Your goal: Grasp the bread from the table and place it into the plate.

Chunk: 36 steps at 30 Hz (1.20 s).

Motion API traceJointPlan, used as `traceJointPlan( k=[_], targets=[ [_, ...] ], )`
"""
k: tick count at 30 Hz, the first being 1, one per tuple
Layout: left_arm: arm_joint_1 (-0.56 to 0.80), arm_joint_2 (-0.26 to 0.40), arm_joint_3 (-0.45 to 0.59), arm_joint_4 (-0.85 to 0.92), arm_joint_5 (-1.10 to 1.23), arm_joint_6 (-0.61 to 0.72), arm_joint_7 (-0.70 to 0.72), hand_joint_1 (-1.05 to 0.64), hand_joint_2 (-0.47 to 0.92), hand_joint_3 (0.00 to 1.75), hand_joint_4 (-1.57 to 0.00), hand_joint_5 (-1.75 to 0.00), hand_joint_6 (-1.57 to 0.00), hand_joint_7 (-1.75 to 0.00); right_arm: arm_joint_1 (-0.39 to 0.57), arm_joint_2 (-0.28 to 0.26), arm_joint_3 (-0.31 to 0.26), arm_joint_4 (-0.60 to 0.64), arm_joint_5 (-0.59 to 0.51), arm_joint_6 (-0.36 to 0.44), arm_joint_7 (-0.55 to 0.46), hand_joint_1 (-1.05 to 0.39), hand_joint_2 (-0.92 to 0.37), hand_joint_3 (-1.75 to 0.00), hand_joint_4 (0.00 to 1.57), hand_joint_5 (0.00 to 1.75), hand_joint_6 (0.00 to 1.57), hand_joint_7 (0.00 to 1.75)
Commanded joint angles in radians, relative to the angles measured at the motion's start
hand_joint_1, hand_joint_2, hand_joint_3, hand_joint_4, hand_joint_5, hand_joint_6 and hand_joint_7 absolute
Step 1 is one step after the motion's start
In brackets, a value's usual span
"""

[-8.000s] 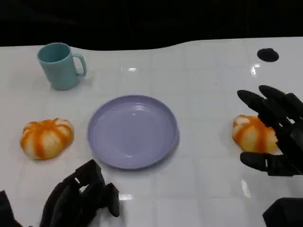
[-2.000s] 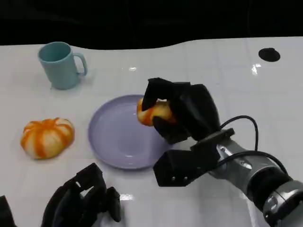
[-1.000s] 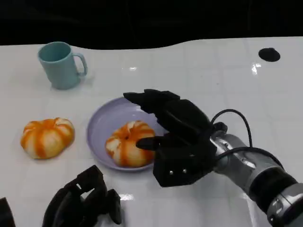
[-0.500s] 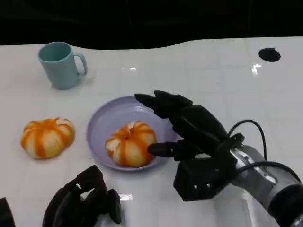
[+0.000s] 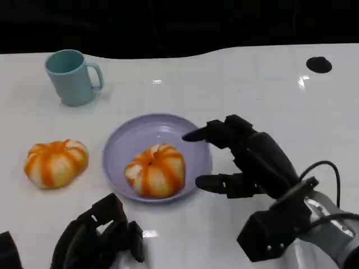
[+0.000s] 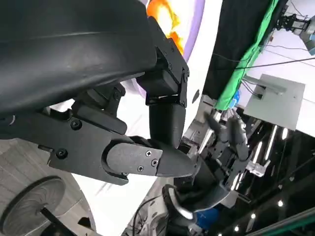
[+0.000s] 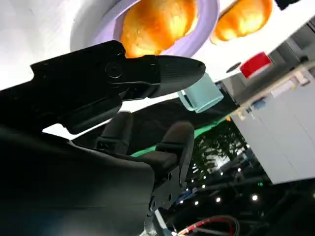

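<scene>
An orange-and-white striped bread lies in the lavender plate at the table's middle; the right wrist view shows the same bread in the plate. My right hand hovers just right of the plate, fingers spread, holding nothing and apart from the bread. A second striped bread sits on the table left of the plate, also seen as the far bread. My left hand rests at the near left edge with its fingers curled in, empty.
A teal mug stands at the back left. A black round mark lies at the back right of the white table. The table's dark far edge runs across the top.
My right hand carried the bread from the right over to the plate, set it down, let go and has drawn back to the right. The left hand has stayed put.
</scene>
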<state>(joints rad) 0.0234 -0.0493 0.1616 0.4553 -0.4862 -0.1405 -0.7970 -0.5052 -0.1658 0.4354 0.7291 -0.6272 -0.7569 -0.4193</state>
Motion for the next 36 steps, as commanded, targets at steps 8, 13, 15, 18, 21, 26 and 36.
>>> traceJointPlan(
  k=[8, 13, 15, 18, 21, 26, 36],
  targets=[
    [-0.004, 0.008, 0.005, 0.017, 0.004, -0.021, 0.002, -0.64, 0.92, 0.22, -0.82, -1.75, -0.67, -1.67, 0.154, -0.032, -0.104, -0.082, 0.202, -0.143, 0.115, -0.62, -0.92, -0.28, 0.72, 1.75, 0.52, 1.75],
    [-0.005, 0.008, 0.007, 0.015, -0.001, -0.019, -0.003, -0.64, 0.92, 0.23, -0.82, -1.75, -0.66, -1.68, 0.251, -0.047, -0.137, -0.158, 0.342, -0.154, 0.262, -0.59, -0.92, -0.28, 0.76, 1.75, 0.56, 1.75],
    [-0.006, 0.009, 0.009, 0.01, -0.01, -0.002, -0.003, -0.63, 0.92, 0.22, -0.82, -1.75, -0.66, -1.69, 0.299, -0.061, -0.149, -0.202, 0.402, -0.143, 0.326, -0.59, -0.92, -0.29, 0.77, 1.75, 0.57, 1.74],
    [-0.008, 0.01, 0.009, 0.01, -0.01, -0.002, -0.003, -0.63, 0.92, 0.21, -0.81, -1.75, -0.66, -1.69, 0.363, -0.074, -0.167, -0.276, 0.504, -0.09, 0.431, -0.61, -0.92, -0.31, 0.75, 1.75, 0.55, 1.72],
    [-0.008, 0.01, 0.007, 0.01, -0.003, -0.01, 0.003, -0.64, 0.92, 0.21, -0.81, -1.75, -0.66, -1.68, 0.416, -0.081, -0.186, -0.345, 0.574, -0.035, 0.512, -0.63, -0.92, -0.33, 0.76, 1.75, 0.57, 1.7],
    [-0.009, 0.008, 0.008, 0.011, 0.001, -0.019, 0.004, -0.65, 0.92, 0.21, -0.82, -1.75, -0.66, -1.7, 0.501, -0.071, -0.215, -0.428, 0.631, 0.033, 0.588, -0.65, -0.92, -0.3, 0.82, 1.75, 0.64, 1.74],
    [-0.003, 0.011, 0.006, 0.003, 0.011, -0.027, 0.002, -0.66, 0.92, 0.21, -0.83, -1.75, -0.67, -1.69, 0.597, -0.007, -0.247, -0.472, 0.64, 0.078, 0.609, -0.62, -0.92, -0.3, 0.88, 1.75, 0.69, 1.75]
  ],
)
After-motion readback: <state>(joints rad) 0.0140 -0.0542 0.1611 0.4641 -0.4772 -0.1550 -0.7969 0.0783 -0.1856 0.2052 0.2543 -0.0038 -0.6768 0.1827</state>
